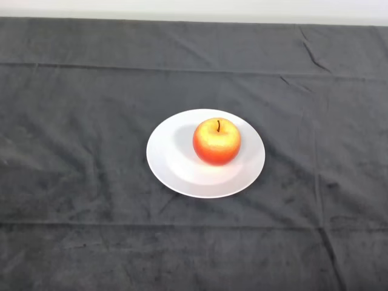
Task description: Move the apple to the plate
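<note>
Red and yellow, an apple [216,141] sits stem-up on a white plate [176,167], slightly toward the plate's one o'clock side, at the middle of the dark cloth [73,121] covering the counter.

obstacles: apple [216,142] upright on white plate [173,170], mid-table
free room: dark cloth [73,182] open on every side of plate

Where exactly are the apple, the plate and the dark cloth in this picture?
apple [216,144], head view, on its red-yellow skin below the stem.
plate [167,159], head view, on the bare white left part.
dark cloth [73,151], head view, on a bare stretch left of the plate.
</note>
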`<act>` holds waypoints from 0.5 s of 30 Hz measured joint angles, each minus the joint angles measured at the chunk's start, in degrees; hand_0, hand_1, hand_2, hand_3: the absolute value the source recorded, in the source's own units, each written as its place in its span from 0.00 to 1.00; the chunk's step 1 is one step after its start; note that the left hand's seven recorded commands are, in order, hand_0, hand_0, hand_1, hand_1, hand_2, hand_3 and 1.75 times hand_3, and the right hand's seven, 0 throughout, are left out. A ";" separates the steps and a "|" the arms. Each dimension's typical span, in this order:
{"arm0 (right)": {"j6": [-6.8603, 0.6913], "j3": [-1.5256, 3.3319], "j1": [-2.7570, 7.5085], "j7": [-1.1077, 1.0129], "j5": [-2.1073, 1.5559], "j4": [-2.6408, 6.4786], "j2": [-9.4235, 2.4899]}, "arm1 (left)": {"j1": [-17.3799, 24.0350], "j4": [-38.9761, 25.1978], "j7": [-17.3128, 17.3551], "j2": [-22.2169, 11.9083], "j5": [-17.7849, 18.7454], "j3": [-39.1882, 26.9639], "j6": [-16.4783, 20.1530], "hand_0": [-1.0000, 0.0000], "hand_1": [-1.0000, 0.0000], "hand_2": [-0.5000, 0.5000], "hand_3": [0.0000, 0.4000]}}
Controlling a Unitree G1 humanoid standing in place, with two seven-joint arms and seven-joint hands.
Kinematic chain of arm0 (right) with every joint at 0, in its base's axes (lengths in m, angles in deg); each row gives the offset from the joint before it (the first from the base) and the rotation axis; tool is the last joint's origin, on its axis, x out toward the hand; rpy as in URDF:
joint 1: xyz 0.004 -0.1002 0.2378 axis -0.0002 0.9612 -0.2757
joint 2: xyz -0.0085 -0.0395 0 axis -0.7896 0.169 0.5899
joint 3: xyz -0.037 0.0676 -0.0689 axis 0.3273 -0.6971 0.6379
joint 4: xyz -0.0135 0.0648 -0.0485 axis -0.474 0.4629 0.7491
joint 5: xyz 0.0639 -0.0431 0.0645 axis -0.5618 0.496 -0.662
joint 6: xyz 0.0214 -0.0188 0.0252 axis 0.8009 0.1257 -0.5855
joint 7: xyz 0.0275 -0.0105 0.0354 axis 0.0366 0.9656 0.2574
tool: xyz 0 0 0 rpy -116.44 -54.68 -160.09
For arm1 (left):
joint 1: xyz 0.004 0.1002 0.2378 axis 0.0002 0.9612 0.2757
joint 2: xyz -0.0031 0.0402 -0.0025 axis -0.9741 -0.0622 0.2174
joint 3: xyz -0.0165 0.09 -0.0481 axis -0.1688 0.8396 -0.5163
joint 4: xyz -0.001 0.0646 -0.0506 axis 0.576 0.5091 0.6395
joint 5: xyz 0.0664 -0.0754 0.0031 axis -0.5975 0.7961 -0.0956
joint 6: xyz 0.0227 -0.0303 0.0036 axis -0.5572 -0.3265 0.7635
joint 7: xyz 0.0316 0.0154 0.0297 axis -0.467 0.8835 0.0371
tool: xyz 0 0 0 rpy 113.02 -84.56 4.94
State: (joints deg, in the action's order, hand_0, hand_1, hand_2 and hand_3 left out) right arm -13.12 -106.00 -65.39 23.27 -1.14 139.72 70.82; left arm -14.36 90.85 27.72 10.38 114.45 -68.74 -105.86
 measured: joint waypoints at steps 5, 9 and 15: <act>0.00 0.00 0.00 0.00 0.00 0.00 0.00 | -0.05 -0.01 0.33 0.02 -0.04 -0.07 0.01 1.00 1.00 0.50 0.00; 0.00 0.00 0.00 0.00 0.00 0.00 0.00 | -0.08 -0.01 1.03 0.05 -0.16 -0.37 0.01 1.00 1.00 0.50 0.00; 0.00 0.00 0.00 0.00 0.00 0.00 0.00 | -0.20 -0.01 1.42 0.08 -1.15 -0.57 0.01 1.00 1.00 0.50 0.00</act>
State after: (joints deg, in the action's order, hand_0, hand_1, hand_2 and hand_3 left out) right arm -13.12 -106.00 -65.39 23.27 -1.14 139.72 70.82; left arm -14.56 90.85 29.14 10.46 113.30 -69.31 -105.85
